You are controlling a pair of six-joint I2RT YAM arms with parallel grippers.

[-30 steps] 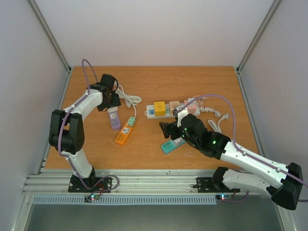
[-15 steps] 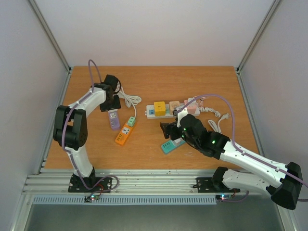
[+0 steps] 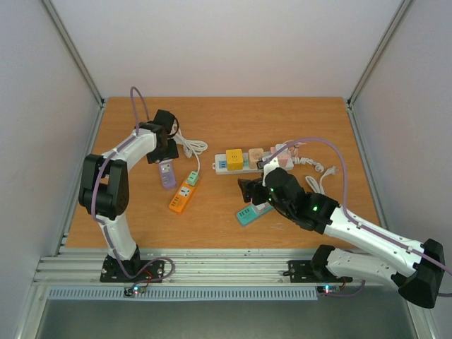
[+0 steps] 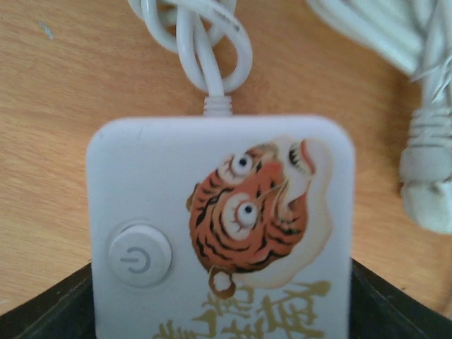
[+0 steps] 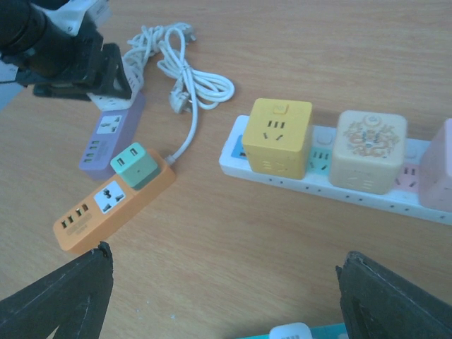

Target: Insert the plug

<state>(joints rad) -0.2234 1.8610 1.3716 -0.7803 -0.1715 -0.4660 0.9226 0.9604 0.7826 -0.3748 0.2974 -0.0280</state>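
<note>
My left gripper (image 3: 163, 148) sits low over the white, tiger-printed end (image 4: 219, 233) of the purple power strip (image 3: 168, 175). Its dark fingers (image 4: 42, 311) flank that end on both sides, and the jaws look open; contact is not visible. A white cable (image 3: 189, 145) runs from that end, and its plug (image 5: 180, 103) lies loose on the table, also seen blurred as the plug (image 4: 427, 191) in the left wrist view. My right gripper (image 3: 247, 189) hovers open and empty above the teal strip (image 3: 252, 211), its fingers (image 5: 70, 289) wide apart.
An orange power strip (image 3: 181, 193) with a green adapter (image 5: 135, 164) lies beside the purple one. A white strip (image 3: 239, 162) carries a yellow cube (image 5: 277, 135), a beige cube (image 5: 368, 150) and a pink one. More white cable (image 3: 319, 169) lies at the right.
My left gripper has stayed over the strip's end. The right gripper has edged a little to the right.
</note>
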